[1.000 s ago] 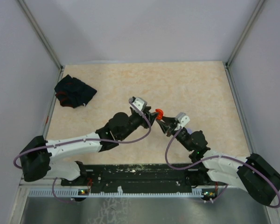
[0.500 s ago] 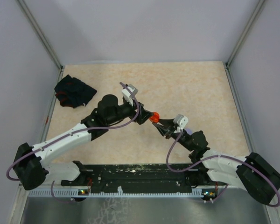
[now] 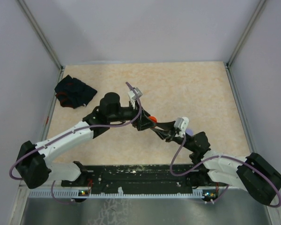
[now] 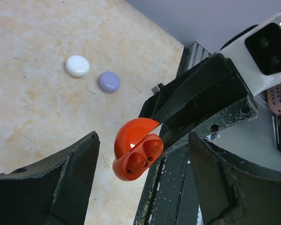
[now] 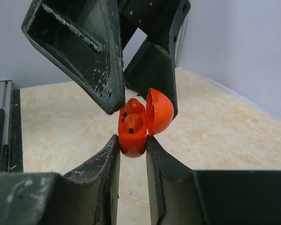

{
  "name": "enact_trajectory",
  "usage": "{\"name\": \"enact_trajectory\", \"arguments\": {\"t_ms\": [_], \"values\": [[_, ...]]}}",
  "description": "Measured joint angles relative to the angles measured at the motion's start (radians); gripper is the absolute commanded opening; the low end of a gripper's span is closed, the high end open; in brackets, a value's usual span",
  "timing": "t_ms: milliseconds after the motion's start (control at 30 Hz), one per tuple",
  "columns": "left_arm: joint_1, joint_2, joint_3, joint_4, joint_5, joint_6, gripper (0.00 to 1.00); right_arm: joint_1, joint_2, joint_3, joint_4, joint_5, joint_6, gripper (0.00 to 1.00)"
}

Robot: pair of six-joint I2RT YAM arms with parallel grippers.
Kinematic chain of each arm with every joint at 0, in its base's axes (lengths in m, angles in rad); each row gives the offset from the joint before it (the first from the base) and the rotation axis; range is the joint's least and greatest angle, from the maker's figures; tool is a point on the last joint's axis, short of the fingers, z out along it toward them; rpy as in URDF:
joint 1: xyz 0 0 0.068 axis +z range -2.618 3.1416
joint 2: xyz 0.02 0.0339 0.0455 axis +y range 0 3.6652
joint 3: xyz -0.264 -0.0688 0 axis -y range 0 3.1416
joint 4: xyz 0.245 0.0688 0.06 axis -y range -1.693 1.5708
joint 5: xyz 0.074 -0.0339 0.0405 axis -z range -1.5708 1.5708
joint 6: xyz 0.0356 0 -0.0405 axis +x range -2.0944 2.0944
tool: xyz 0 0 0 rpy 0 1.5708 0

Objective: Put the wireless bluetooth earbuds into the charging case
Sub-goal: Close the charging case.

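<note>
A second on, the right arm has stretched further left across the table (image 3: pixel 187 84), carrying the red charging case (image 3: pixel 152 118) leftward with it. The left arm's elbow has swung out to the left, so its wrist now faces the case from the side.

The right gripper (image 5: pixel 132 147) is clamped narrowly on the lower shell of the charging case, which it holds up clear of the tabletop, lid hinged open to one side. Two red earbuds (image 4: pixel 143 157) sit in the wells of that lower shell, side by side.

The left gripper (image 3: pixel 143 123) stands spread wide and grips nothing. In the left wrist view its two dark fingers (image 4: pixel 70 173) flank the open case with a gap on each side; in the right wrist view they hang just above and behind it.

Down on the marbled tabletop behind the case, a white disc (image 4: pixel 77 66) and a pale purple disc (image 4: pixel 108 81) lie just beside each other, not touching. A crumpled black cloth (image 3: pixel 75 92) with red marks lies near the far left corner, well apart from both arms.
</note>
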Motion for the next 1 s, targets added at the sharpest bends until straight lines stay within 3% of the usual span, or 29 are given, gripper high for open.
{"name": "enact_trajectory", "arguments": {"t_ms": [267, 700, 867, 1000], "values": [[0.006, 0.021, 0.0, 0.03, 0.118, -0.034, 0.73, 0.0, 0.005, 0.0, 0.019, -0.029, 0.014, 0.0], [0.023, -0.011, -0.001, 0.091, 0.197, -0.045, 0.74, 0.0, 0.044, 0.009, -0.01, -0.049, 0.033, 0.0], [0.04, -0.034, 0.0, 0.061, 0.159, -0.026, 0.79, -0.006, 0.056, 0.021, -0.043, -0.047, 0.059, 0.0], [0.061, -0.071, 0.01, -0.056, 0.018, 0.027, 0.82, -0.033, 0.066, 0.055, -0.09, -0.031, 0.101, 0.0]]}}
